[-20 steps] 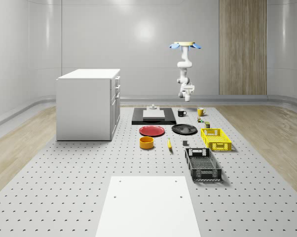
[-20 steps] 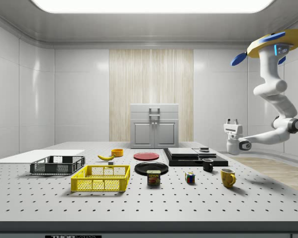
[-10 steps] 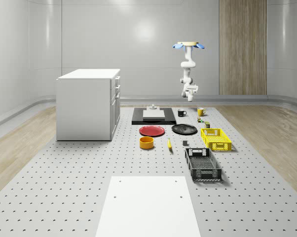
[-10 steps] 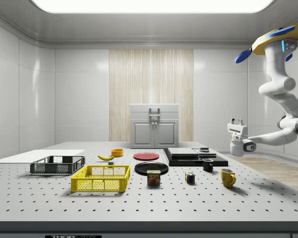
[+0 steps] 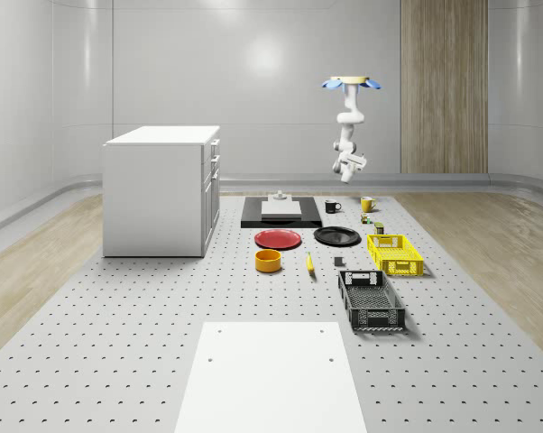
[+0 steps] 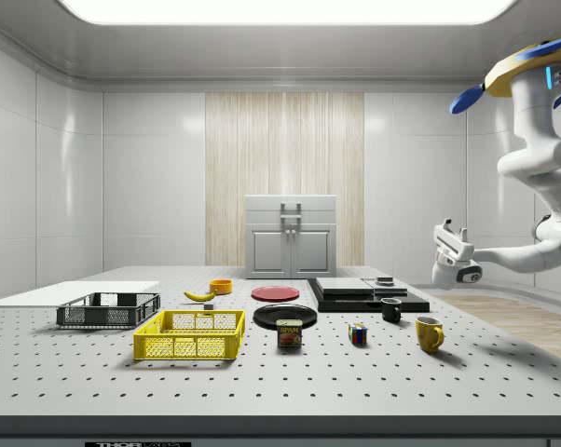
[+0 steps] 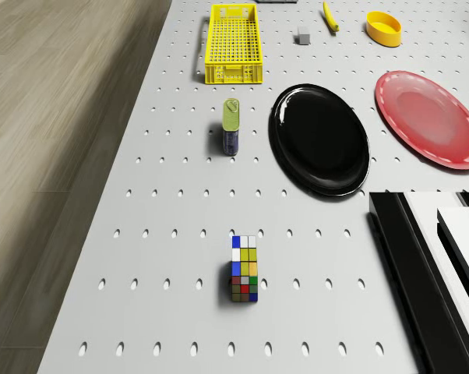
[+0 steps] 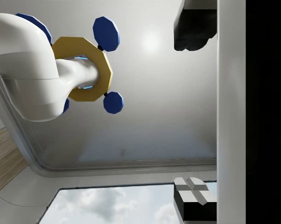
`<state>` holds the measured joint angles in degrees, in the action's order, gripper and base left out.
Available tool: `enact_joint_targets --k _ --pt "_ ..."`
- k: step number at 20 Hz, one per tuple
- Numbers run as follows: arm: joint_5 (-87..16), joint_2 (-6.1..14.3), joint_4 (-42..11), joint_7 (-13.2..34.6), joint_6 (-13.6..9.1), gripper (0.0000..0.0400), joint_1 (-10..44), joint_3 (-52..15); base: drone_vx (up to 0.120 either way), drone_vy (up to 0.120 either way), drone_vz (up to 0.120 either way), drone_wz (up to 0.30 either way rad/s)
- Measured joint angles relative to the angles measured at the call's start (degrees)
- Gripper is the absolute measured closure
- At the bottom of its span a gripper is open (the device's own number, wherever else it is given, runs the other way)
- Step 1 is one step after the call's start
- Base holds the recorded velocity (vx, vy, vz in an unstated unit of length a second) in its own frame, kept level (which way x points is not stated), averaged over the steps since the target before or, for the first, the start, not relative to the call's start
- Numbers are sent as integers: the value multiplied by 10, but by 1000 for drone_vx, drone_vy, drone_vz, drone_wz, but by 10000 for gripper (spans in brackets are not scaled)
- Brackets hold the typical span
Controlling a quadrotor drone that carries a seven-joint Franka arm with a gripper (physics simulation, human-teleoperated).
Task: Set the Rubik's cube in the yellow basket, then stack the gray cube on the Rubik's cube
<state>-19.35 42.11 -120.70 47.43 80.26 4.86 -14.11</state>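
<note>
The perforated table (image 5: 118,334) carries everything, and the drone (image 6: 534,73) hovers high above its far end in the whole-scene view, at the side view's right edge. Its white arm (image 6: 541,177) bends down and back toward the table, ending in the gripper (image 6: 445,228), which points upward and hangs in the air well above the tabletop. The 2 fingers (image 8: 192,25) stand apart with nothing between them.

The yellow basket (image 6: 191,335) sits well away from the gripper, toward the side view's left. A black plate (image 7: 320,139) lies between basket and gripper. The yellow mug (image 6: 429,332) stands almost straight below the gripper, and the Rubik's cube (image 6: 358,333) rests on the table just beyond it, low and to the basket side. The gray cube (image 7: 303,32) lies farthest off, beside the basket.
</note>
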Motion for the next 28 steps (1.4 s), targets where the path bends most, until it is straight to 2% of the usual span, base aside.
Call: enact_joint_targets --k 4,6,9,12,15,18,21,24,28 --pt "-167 14 -59 29 8 0 39 -112 0 90 -100 0" --pt "-281 26 -115 54 14 0 68 -183 0 0 -120 0" --pt "-475 50 -225 112 14 0 127 -293 0 0 -120 0" --pt "-658 75 -328 187 -8 0 210 -385 0 0 -120 0" --pt "-792 98 -395 261 -47 0 303 -454 0 0 -120 0" --pt "-871 119 -428 318 -85 0 385 -500 0 0 -120 0" --pt "-913 138 -443 357 -113 0 445 -530 93 0 -120 0" --pt "-932 154 -449 383 -128 0 485 -549 120 0 -120 0" --pt "-942 171 -452 405 -135 0 517 -565 120 0 -120 0"
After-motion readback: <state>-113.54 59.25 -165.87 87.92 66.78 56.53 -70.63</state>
